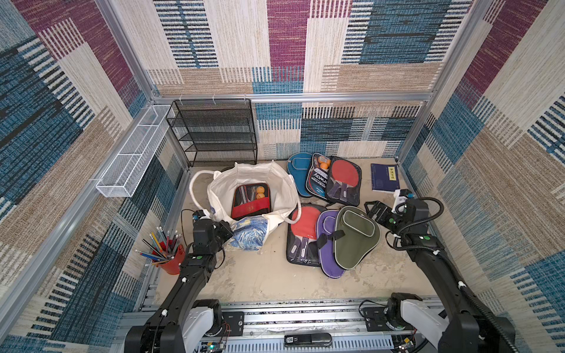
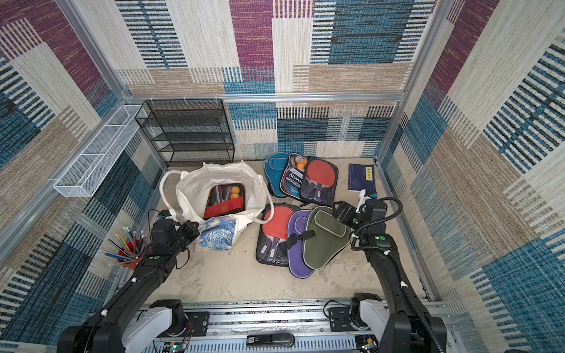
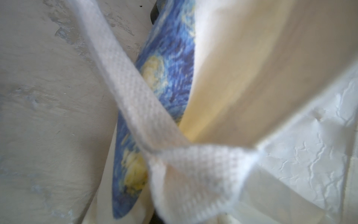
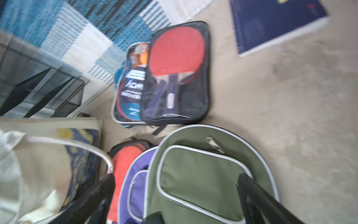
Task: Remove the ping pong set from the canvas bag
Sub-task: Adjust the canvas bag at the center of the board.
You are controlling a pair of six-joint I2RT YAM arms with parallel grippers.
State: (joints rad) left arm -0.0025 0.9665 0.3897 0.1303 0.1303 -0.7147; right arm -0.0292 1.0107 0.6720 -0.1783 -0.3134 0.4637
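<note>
The cream canvas bag [image 1: 220, 186] stands open at the back left of the table, its blue-and-yellow print [image 1: 249, 233] folded down at the near edge. Inside lies a ping pong set [image 1: 250, 203] in a red-and-black case with orange balls, also seen in a top view [image 2: 224, 200]. My left gripper [image 1: 230, 233] is shut on the bag's near rim; in the left wrist view a white handle strap [image 3: 139, 100] and cloth hide the jaws. My right gripper [image 4: 174, 194] stands open with nothing in it, just above a green paddle case [image 4: 203, 174], right of the bag.
Beside the bag lie a green case [image 1: 356, 237], a purple case [image 1: 328, 244] and a clear case with a red paddle [image 1: 302, 232]. Further cases [image 1: 344, 180] and a blue book [image 1: 384, 178] lie behind. A red pencil cup [image 1: 169, 259] stands near left, a black mesh shelf [image 1: 214, 131] at the back.
</note>
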